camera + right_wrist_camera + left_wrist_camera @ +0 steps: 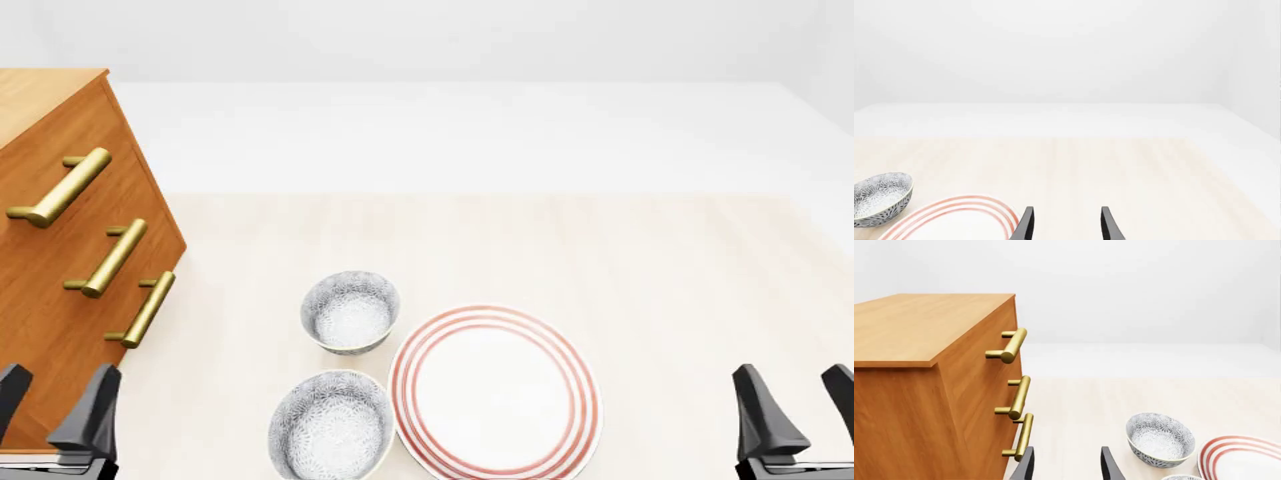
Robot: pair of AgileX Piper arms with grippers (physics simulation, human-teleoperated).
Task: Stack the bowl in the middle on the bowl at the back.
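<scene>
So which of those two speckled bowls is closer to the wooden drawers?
The bowl at the back: it sits farther up the table, beside the cabinet, while the bowl in the middle lies nearer the grippers.

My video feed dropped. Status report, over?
Left gripper and right gripper open, empty. Nearer bowl and back bowl apart, unstacked. Red-ringed plate beside both.

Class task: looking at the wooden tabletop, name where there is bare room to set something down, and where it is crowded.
Free: the broad strip of pale wooden table behind the rear grey-speckled white bowl, and the patch right of the large red-ringed white plate, up to the right gripper. Crowded: front left, where the near grey-speckled bowl, the plate and the brass-handled orange wooden cabinet sit close.
</scene>
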